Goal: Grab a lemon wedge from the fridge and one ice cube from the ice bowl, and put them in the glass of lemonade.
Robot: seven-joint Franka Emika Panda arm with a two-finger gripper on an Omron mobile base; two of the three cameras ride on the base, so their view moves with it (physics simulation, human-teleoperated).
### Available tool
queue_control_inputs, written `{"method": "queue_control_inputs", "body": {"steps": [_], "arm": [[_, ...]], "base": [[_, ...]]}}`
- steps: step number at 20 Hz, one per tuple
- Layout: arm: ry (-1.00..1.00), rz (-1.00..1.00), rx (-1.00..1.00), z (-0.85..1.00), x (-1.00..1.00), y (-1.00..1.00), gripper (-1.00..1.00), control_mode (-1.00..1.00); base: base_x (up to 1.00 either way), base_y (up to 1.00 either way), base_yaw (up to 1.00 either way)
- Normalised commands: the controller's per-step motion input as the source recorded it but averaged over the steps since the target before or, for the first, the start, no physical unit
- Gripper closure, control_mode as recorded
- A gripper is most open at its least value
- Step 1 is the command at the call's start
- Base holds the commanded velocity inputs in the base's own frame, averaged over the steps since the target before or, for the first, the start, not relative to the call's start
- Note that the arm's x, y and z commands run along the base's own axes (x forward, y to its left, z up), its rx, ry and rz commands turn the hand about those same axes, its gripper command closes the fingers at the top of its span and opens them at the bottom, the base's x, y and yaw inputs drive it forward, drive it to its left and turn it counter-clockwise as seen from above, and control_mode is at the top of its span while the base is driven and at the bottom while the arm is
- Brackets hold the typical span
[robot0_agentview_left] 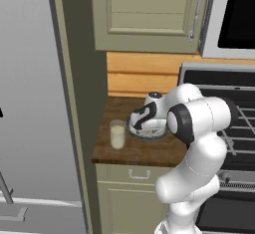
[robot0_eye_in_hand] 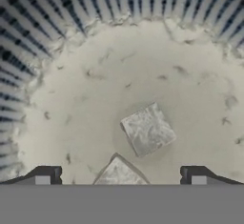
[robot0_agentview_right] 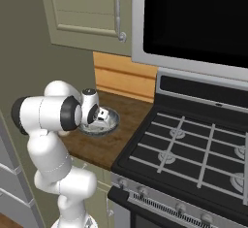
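The ice bowl [robot0_agentview_left: 149, 133] [robot0_agentview_right: 110, 120] sits on the wooden counter, its ribbed blue-grey wall [robot0_eye_in_hand: 43, 37] ringing a whitish floor. Two pale square ice cubes lie inside: one [robot0_eye_in_hand: 147, 130] near the middle, another [robot0_eye_in_hand: 119, 174] lower, between my fingertips. My gripper [robot0_eye_in_hand: 120, 176] [robot0_agentview_right: 99, 117] hangs low over the bowl, open, with its dark fingertips [robot0_eye_in_hand: 45, 175] wide apart and nothing held. The glass of lemonade [robot0_agentview_left: 117, 134] stands upright just left of the bowl. The fridge [robot0_agentview_left: 35, 103] is the grey surface at the far left. The lemon wedge is out of view.
A gas stove [robot0_agentview_right: 193, 149] with light grey grates borders the counter on the right, a microwave [robot0_agentview_right: 193, 18] above it. Beige upper cabinets [robot0_agentview_left: 149, 14] hang over the counter, and a drawer [robot0_agentview_left: 139, 174] sits below its front edge. My own arm [robot0_agentview_left: 199, 123] crowds the bowl's right side.
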Motion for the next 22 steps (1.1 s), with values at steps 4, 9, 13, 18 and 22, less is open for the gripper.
{"method": "queue_control_inputs", "body": {"steps": [4, 9, 13, 18, 22], "arm": [[0.0, 0.0, 0.0, -0.01, -0.01, 0.0, -1.0, -1.0], [0.0, 0.0, 0.0, 0.0, -0.22, 0.0, -1.0, -1.0], [0.0, 0.0, 0.0, 0.0, -0.04, 0.0, -1.0, -1.0], [0.0, 0.0, 0.0, -0.11, 0.03, 0.0, -1.0, -1.0], [0.0, 0.0, 0.0, -0.18, 0.0, 0.0, -1.0, -1.0]], "base": [[0.0, 0.0, 0.0], [0.0, 0.0, 0.0], [0.0, 0.0, 0.0], [0.0, 0.0, 0.0], [0.0, 0.0, 0.0]]}}
